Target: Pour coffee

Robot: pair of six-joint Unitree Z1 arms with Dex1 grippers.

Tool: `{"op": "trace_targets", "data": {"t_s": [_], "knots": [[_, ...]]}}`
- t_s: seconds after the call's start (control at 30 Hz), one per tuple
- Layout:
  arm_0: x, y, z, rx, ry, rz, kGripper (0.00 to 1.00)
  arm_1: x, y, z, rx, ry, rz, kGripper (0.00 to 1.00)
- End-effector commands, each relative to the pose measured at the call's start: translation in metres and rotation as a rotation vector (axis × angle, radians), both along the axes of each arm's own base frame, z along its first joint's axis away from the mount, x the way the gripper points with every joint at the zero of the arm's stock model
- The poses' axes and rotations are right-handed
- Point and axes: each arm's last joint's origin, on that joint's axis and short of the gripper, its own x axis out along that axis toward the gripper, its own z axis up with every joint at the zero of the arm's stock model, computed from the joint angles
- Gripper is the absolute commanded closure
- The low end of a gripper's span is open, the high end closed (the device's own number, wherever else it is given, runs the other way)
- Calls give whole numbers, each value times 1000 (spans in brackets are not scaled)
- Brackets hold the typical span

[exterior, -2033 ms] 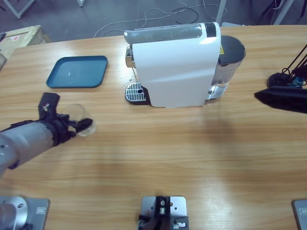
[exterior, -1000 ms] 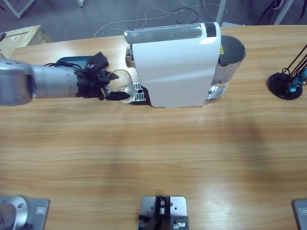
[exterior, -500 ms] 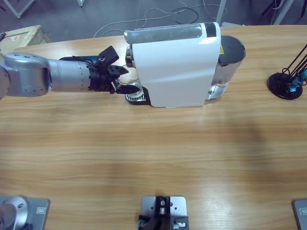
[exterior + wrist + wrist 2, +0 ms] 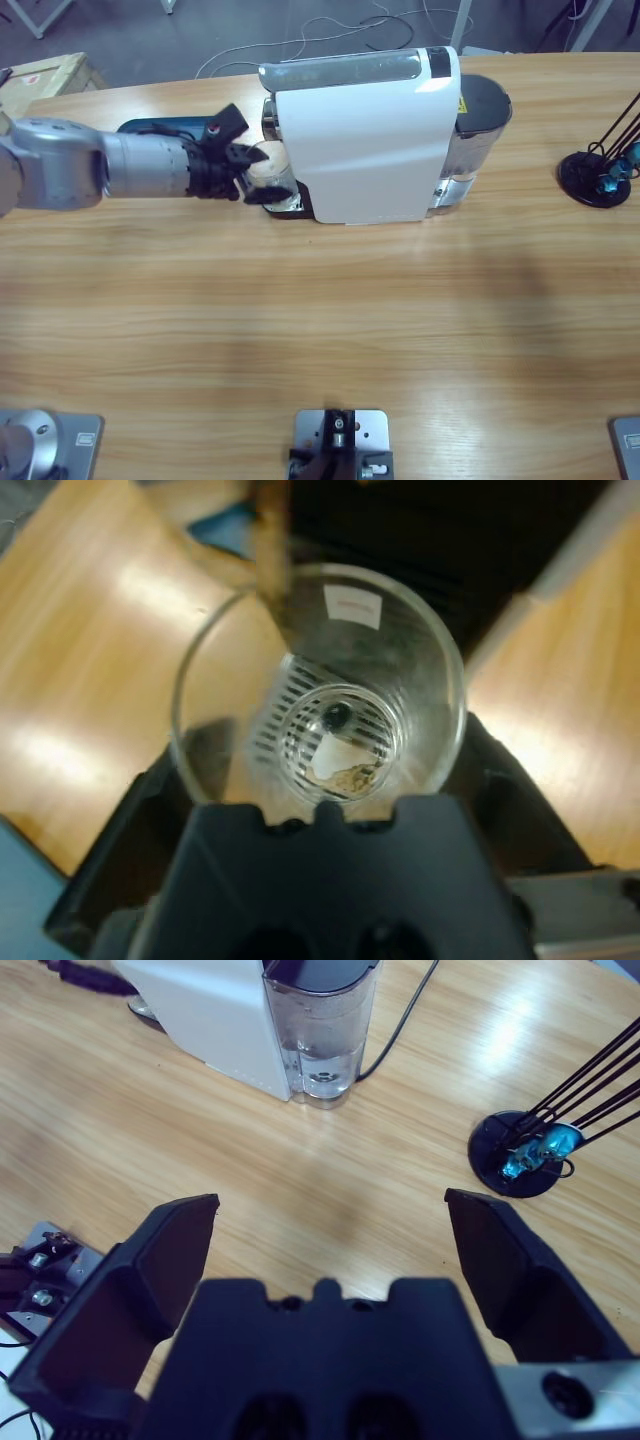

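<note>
Holding: my left gripper (image 4: 262, 177) has its jaws closed around a clear glass (image 4: 270, 172), one jaw on each side of its wall.
Left arm: it reaches in from the left edge of the high view, lying across the long wooden table (image 4: 320, 330) towards the white coffee machine (image 4: 365, 135).
Glass position: it is upright over the machine's slotted drip grate (image 4: 300, 715), right against the machine's front end; whether it touches the grate I cannot tell.
Coffee: in my left wrist view the glass is empty, with no coffee in it yet.
Through the glass: the grate slots and a dark round hole show behind the clear base.
Right gripper (image 4: 330, 1250): its jaws stand wide apart with nothing between them, and it hangs above bare table; it is out of the high view.
Right wrist view: it looks along the table at the machine's clear water tank (image 4: 320, 1035) and a black round stand (image 4: 520, 1152) with blue parts and thin black rods.
Tray: a dark blue tray (image 4: 150, 127) lies beyond my left arm, mostly hidden by it.
</note>
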Motion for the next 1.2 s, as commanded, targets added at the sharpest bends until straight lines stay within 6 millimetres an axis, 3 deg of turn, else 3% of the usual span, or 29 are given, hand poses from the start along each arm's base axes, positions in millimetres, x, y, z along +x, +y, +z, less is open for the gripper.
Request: {"op": "trace_targets", "data": {"t_s": [0.03, 0.23, 0.37, 0.43, 0.7, 0.73, 0.83, 0.97, 1.2], "knots": [[-14, 5, -12, -28, 44, 24, 18, 0, 1, -7, -12, 12, -6, 0], [-21, 48, 18, -61, -31, 216, 18, 1, 3, -5, 4, -1, -8, 0], [-49, 78, 44, -111, -83, 363, 15, 6, 11, 12, 31, -25, -5, 0], [-70, 90, 56, -165, -61, 410, 13, 16, 25, 28, -1, -34, 10, 0], [-128, 100, 77, -214, 28, 387, 13, 95, 109, 80, -11, -17, 72, 24], [-134, 106, 79, -211, 46, 409, 13, 108, 115, 86, 5, 14, 80, 160], [-144, 117, 82, -150, 98, 467, 13, 147, 117, 105, 21, 54, 104, 991], [-154, 128, 82, -34, 139, 518, 13, 182, 124, 111, -12, 38, 63, 1000], [-157, 123, 83, -6, 152, 469, 13, 233, 166, 66, -82, 133, 99, 1000]]}}
